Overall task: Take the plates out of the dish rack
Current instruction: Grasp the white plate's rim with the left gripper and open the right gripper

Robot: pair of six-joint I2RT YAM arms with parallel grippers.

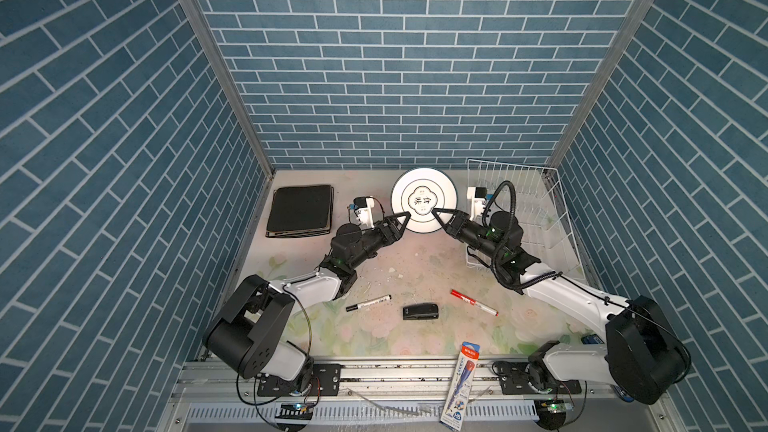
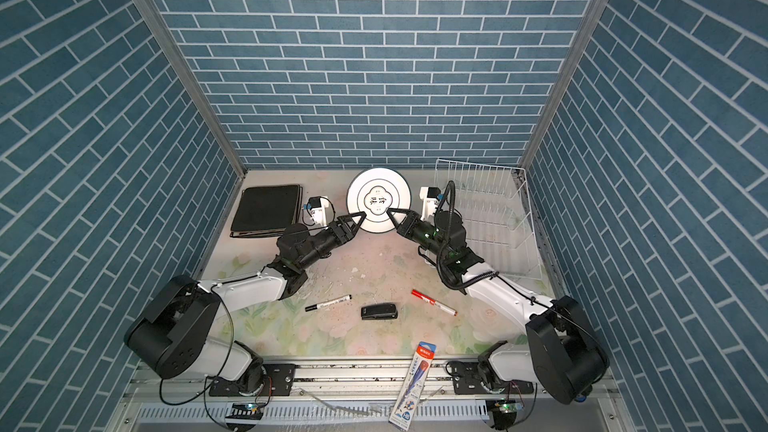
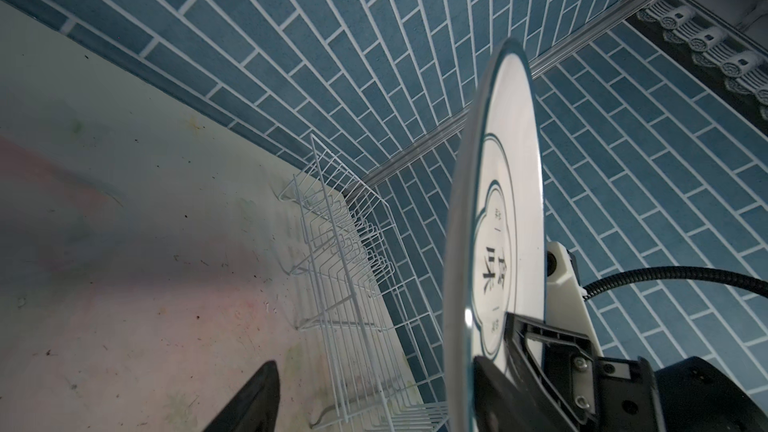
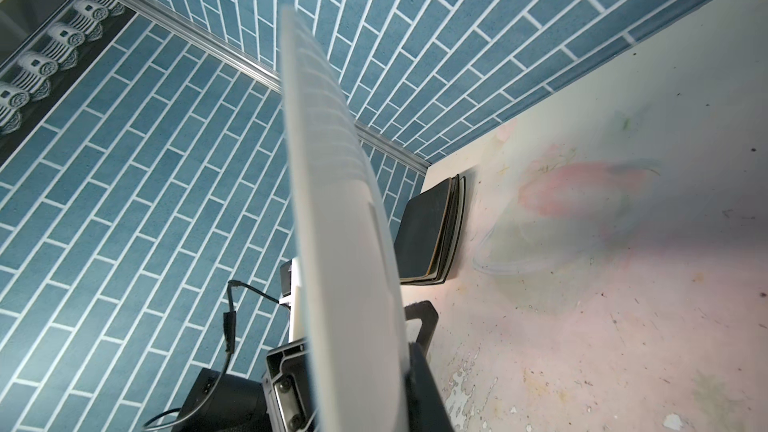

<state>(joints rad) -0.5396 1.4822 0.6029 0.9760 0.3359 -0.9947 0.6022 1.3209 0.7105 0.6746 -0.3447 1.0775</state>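
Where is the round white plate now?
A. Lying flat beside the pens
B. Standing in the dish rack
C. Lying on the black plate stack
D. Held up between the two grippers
D: in both top views the plate sits between the left gripper and the right gripper, clear of the rack.

We're in a lab test booth: blue brick-print walls (image 1: 415, 56), aluminium rail (image 1: 374, 371) and two bench-mounted arms.

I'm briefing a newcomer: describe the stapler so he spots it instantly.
Start at the white dish rack by the back right corner, then come forward to the table's middle. The stapler lies between two markers, a short black block, not a thin stick.
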